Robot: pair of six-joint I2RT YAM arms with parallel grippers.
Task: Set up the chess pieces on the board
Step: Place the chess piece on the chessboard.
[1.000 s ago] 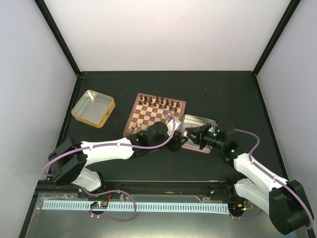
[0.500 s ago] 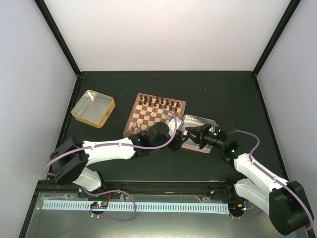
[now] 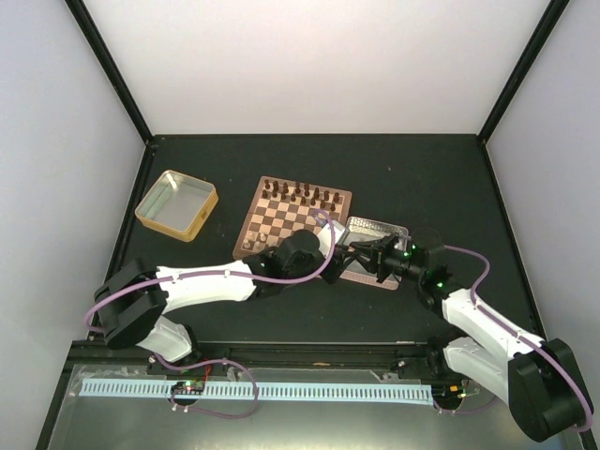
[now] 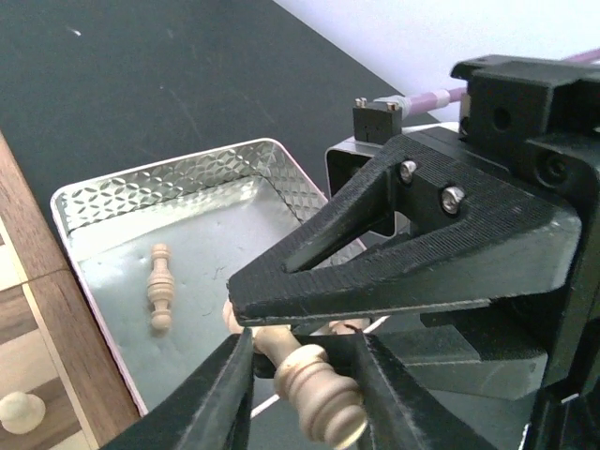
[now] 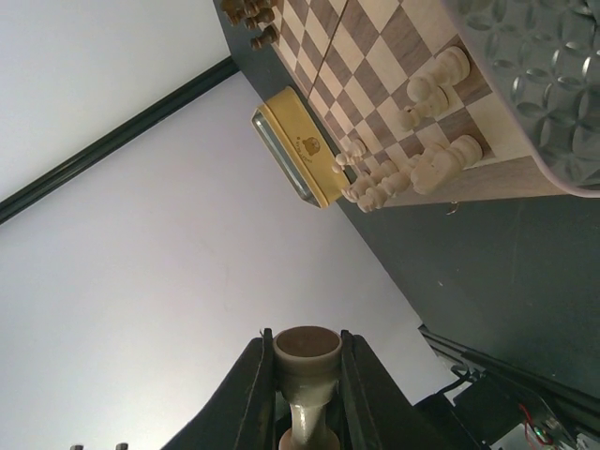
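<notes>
Chess piece clenched in R pincer, long axis horiz, base toward L pincer flanking it, L grip unclear

There was one board; there were two arms, the left arm and the right arm; there were two metal tins, one yellow-sided tin and one silver tin; the light chess pieces formed one cluster of roughly eight on the board, too crowded for a sure count; at least two loose pieces lay in the silver tin; one held piece sat clamped in the right gripper; the dark chessmen were too small to count.
</notes>
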